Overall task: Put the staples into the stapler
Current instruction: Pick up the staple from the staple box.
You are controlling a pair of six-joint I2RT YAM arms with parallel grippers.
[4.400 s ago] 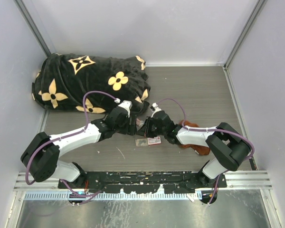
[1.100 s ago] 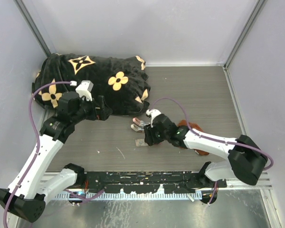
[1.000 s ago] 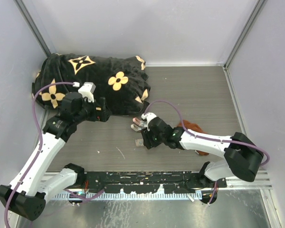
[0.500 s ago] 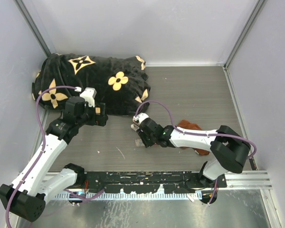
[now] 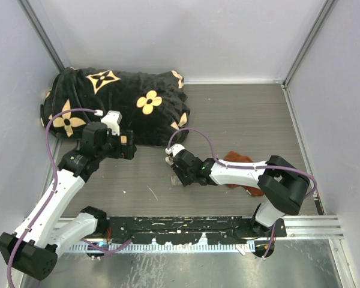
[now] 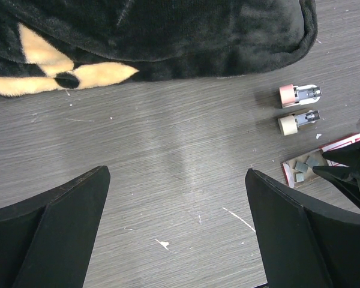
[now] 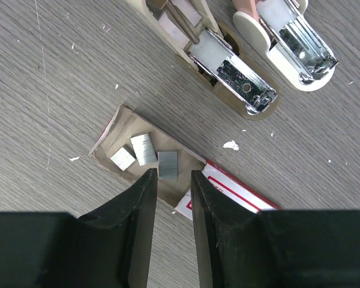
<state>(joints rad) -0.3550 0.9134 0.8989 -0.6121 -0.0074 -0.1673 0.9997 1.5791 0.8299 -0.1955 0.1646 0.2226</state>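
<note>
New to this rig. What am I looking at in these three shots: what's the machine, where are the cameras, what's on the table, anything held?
Two small robot arms are bolted at a table's near edge, each with a two-finger gripper. The wide picture comes from a fixed camera above and behind them. The other two come from a camera on each wrist, so the dark shapes at the bottom are that arm's own fingers. On the table lie a black flowered blanket, a brown cloth, two mini staplers, one of them open, and a red-labelled box with its tray slid out, three short strips of staples in it. The left gripper is wide open and holds nothing. The right gripper hovers over the tray, jaws narrowed but apart, nothing between them.
</note>
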